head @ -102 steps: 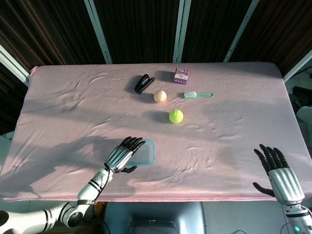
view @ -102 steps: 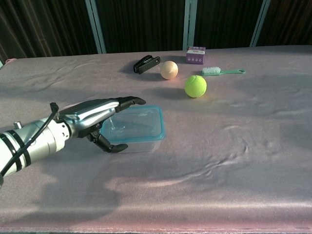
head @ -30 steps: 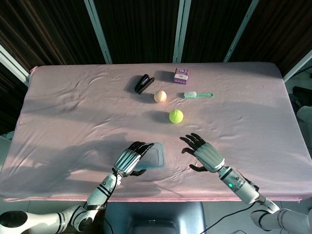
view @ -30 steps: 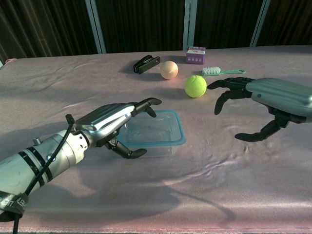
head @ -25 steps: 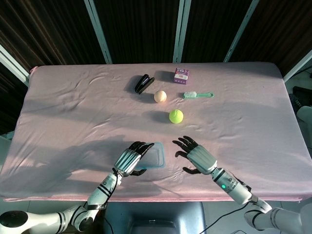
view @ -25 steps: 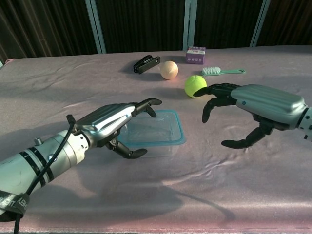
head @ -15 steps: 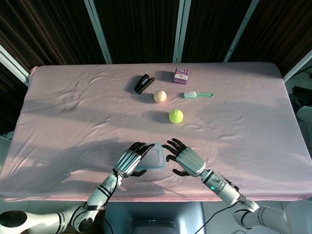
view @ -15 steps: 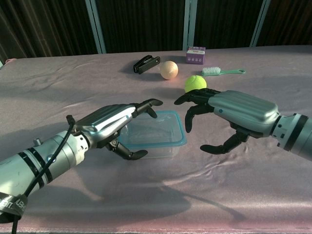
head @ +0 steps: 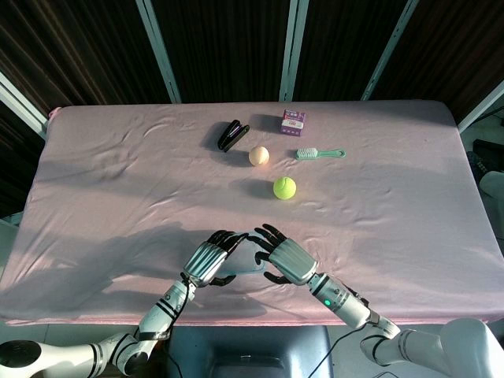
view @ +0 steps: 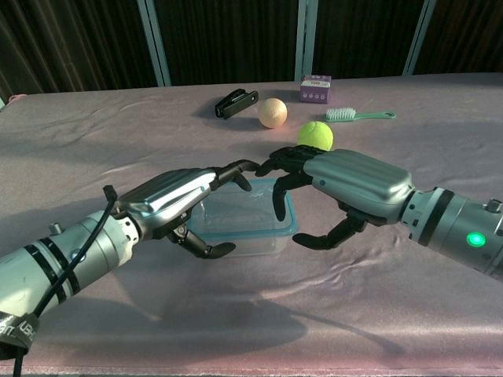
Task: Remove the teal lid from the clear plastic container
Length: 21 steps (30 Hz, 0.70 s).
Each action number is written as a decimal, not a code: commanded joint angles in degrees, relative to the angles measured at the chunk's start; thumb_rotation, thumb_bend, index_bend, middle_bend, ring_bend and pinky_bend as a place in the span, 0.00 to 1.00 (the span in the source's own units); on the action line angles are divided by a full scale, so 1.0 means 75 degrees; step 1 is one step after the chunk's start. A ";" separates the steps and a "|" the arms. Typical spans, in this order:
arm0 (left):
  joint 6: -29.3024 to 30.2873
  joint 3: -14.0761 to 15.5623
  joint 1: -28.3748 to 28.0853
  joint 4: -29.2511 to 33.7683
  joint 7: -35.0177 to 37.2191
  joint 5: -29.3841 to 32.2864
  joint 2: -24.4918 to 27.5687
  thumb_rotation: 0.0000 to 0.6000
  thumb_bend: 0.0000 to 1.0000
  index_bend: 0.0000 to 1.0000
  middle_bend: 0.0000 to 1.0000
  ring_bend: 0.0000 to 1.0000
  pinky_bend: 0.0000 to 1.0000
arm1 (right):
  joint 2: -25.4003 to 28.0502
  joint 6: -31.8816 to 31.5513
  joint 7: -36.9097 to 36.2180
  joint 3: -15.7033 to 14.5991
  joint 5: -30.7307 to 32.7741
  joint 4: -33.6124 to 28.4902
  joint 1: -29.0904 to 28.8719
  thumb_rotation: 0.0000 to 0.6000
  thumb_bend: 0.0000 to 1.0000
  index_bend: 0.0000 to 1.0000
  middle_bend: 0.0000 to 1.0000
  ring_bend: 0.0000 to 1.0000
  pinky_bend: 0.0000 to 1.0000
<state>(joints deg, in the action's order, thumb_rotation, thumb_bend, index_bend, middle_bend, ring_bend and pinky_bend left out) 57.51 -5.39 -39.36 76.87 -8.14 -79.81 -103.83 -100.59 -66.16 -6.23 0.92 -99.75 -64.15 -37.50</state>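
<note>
The right hand (view: pixel 354 184) has moved left over the clear plastic container (view: pixel 240 222), fingers half curled at the right edge of its teal lid (view: pixel 292 214); the left hand (view: pixel 169 200) cups the container's left side.

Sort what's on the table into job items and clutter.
Job: teal lid, clear plastic container, left hand, right hand.

Clutter: tennis ball, peach ball, teal brush, purple box, black clip.
</note>
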 commanded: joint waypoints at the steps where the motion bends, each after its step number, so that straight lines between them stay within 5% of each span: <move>1: 0.0000 0.0007 0.0004 0.0015 -0.0007 0.0000 0.0015 1.00 0.30 0.00 0.35 0.49 0.49 | -0.0056 0.0004 0.0032 0.0001 0.0049 0.0019 -0.0018 1.00 0.44 0.61 0.25 0.06 0.16; 21: 0.0089 0.0080 0.0087 0.0143 0.0019 -0.0062 0.0131 1.00 0.31 0.00 0.35 0.50 0.50 | -0.0347 0.0102 0.0232 0.0028 0.0315 -0.0037 -0.0215 1.00 0.44 0.65 0.25 0.07 0.18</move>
<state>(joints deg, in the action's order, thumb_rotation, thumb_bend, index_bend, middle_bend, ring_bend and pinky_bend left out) 58.18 -4.79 -38.72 77.94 -8.01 -80.27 -102.86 -103.16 -65.42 -4.53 1.11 -97.43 -64.42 -39.07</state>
